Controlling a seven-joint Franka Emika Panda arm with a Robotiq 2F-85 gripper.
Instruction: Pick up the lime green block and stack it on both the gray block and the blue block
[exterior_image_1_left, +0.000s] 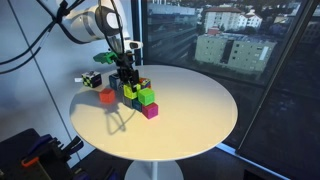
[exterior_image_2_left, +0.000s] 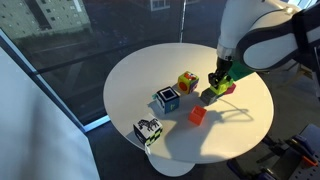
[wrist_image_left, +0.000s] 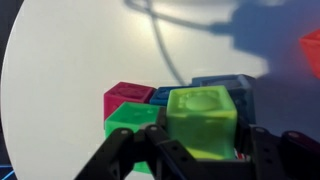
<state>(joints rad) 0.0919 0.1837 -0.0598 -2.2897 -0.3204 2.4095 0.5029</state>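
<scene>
Window glass with buildings beyond it backs the scene. A round white tabletop (exterior_image_1_left: 200, 110) carries everything.

Arm (exterior_image_1_left: 90, 22): reaches down over the block cluster on the left part of the tabletop in an exterior view.

Tool (wrist_image_left: 205, 148): opening around the lime green block (wrist_image_left: 203, 118), one finger on each side in the wrist view.

Lime green block: sits high in the cluster, over the seam between the blue block (wrist_image_left: 165, 95) at far left and the gray block (wrist_image_left: 228, 85) at far right.

Neighbours: green cube (wrist_image_left: 135, 120) just left of it, magenta cube (wrist_image_left: 128, 96) beyond that. All are packed close together.

Loose items, well apart from the cluster: red block (exterior_image_1_left: 106, 96), yellow-and-red cube (exterior_image_2_left: 187, 82), blue-patterned cube (exterior_image_2_left: 167, 99), black-and-white cube (exterior_image_2_left: 148, 131).

Step in hand (judgement): placement, late in the task. The block looks lowered onto both supports.

Next move calls for:
- confirming it rests flat on both
- parting the fingers further without dragging it sideways
- a straight lift away, since the green cube is crowded against the left finger

Not resolved:
- underside contact with the blue and gray blocks is hidden by the lime green block itself
- fingertips are cut off at the near edge of the wrist view
- both exterior views show the cluster too small to separate the blocks
- most of the blue block is covered
</scene>
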